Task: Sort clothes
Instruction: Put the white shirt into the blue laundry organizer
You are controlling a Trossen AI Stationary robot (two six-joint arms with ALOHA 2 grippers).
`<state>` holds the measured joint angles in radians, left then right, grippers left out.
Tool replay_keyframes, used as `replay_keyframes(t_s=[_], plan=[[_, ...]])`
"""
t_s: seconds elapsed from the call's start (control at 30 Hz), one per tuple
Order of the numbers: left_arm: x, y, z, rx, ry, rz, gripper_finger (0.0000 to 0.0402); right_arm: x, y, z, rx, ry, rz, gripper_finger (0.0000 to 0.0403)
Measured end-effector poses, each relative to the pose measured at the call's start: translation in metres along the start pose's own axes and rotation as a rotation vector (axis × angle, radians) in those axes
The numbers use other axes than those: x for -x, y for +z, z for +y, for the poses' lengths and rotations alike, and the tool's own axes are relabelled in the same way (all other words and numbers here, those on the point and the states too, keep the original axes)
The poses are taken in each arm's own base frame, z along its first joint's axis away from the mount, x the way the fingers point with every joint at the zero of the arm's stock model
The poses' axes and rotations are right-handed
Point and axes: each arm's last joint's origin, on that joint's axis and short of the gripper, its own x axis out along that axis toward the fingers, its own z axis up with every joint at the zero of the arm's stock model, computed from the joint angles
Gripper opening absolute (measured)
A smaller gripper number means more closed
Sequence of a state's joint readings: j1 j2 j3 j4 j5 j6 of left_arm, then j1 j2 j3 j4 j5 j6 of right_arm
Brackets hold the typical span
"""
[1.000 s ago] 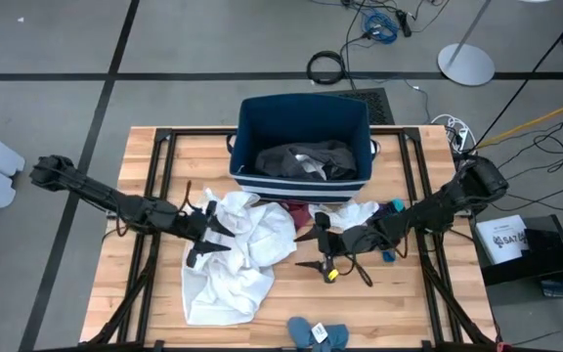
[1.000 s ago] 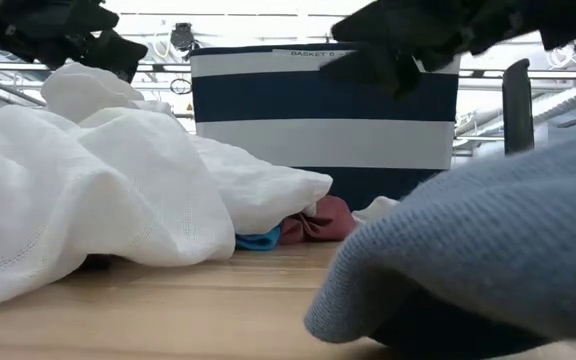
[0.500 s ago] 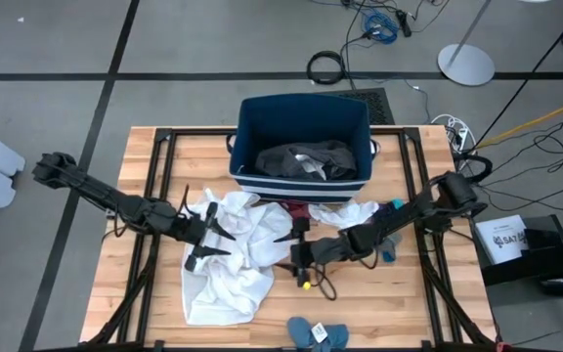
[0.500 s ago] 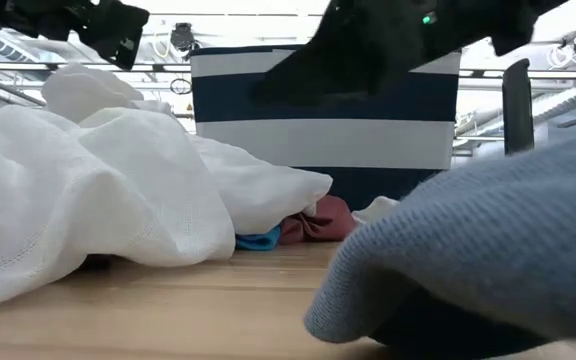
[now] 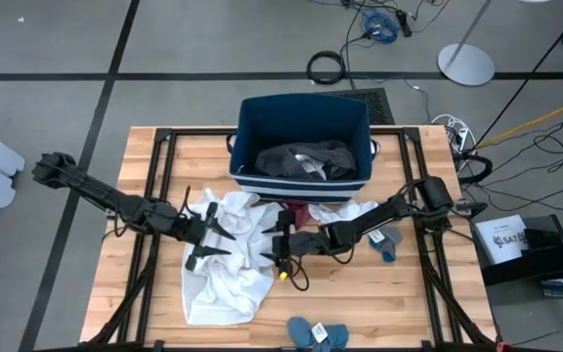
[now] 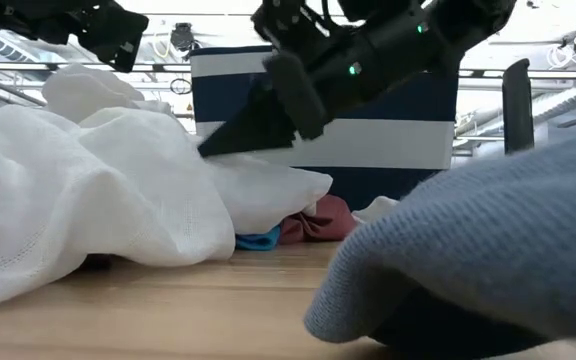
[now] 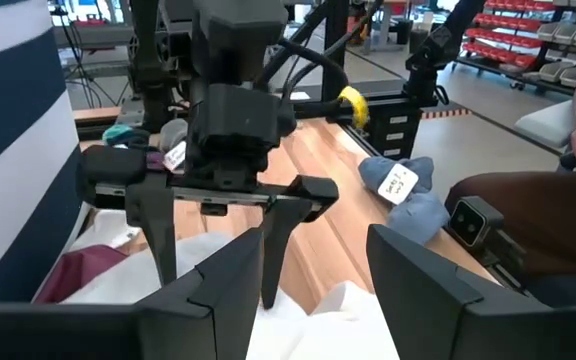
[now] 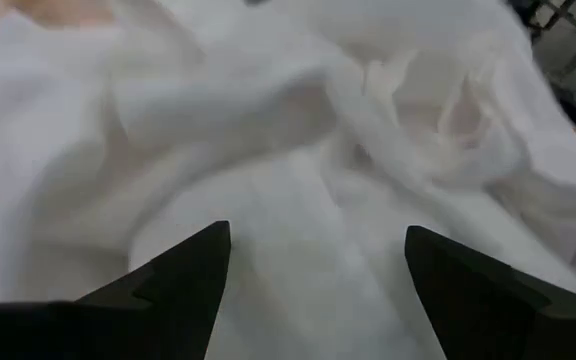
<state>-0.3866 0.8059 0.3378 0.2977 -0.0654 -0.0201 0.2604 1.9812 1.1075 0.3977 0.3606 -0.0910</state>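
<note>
Reach step: the right gripper, jaws wide open, hovers at centre frame over the white garment. Next it must descend and pinch cloth. The left gripper waits, jaws open.

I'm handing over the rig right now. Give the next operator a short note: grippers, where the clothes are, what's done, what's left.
Left gripper: open, empty, over the white garment.
Right gripper: jaws wide open, empty, at that garment's right edge.
Done: dark grey garment is in the bin.
Left: the white garment, the maroon piece in front of the bin, the teal sock beside it, and the blue socks at the table's near edge.
</note>
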Motion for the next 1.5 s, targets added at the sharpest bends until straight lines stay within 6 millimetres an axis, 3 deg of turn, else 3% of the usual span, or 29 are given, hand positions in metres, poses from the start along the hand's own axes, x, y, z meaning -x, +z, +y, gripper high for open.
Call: replay_keyframes(t_s=[0.23, 0.4, 0.6, 0.73, 0.9, 1.17, 1.37, 1.5], plan=[[0.0, 0.001, 0.0, 0.046, 0.0, -0.008, 0.0189, 0.0, 0.0, -0.002, -0.002, -0.016, 0.005, 0.0241], [0.0, 0.001, 0.0, 0.052, 0.0, -0.007, 0.0189, 0.0, -0.005, -0.005, 0.011, -0.017, 0.06, 0.0156], [0.0, 0.001, 0.0, 0.052, 0.0, -0.007, 0.0189, -0.001, -0.008, -0.006, 0.011, -0.008, 0.084, 0.0022], [0.0, 0.001, 0.0, 0.052, 0.0, -0.007, 0.0189, 0.01, 0.005, -0.006, 0.025, -0.021, 0.05, 0.0007], [0.0, 0.001, 0.0, 0.053, 0.0, -0.007, 0.0189, 0.054, 0.051, -0.011, 0.05, -0.112, -0.089, 0.0001], [0.0, 0.005, 0.0, 0.056, -0.003, -0.053, 0.0189, 0.155, 0.124, -0.034, 0.11, -0.332, -0.366, 0.0], [0.001, 0.012, 0.0, 0.06, -0.006, -0.128, 0.0189, 0.225, 0.156, -0.055, 0.049, -0.39, -0.606, 0.0], [0.001, 0.015, 0.0, 0.062, -0.008, -0.159, 0.0189, 0.262, 0.166, -0.063, -0.006, -0.393, -0.729, 0.0]])
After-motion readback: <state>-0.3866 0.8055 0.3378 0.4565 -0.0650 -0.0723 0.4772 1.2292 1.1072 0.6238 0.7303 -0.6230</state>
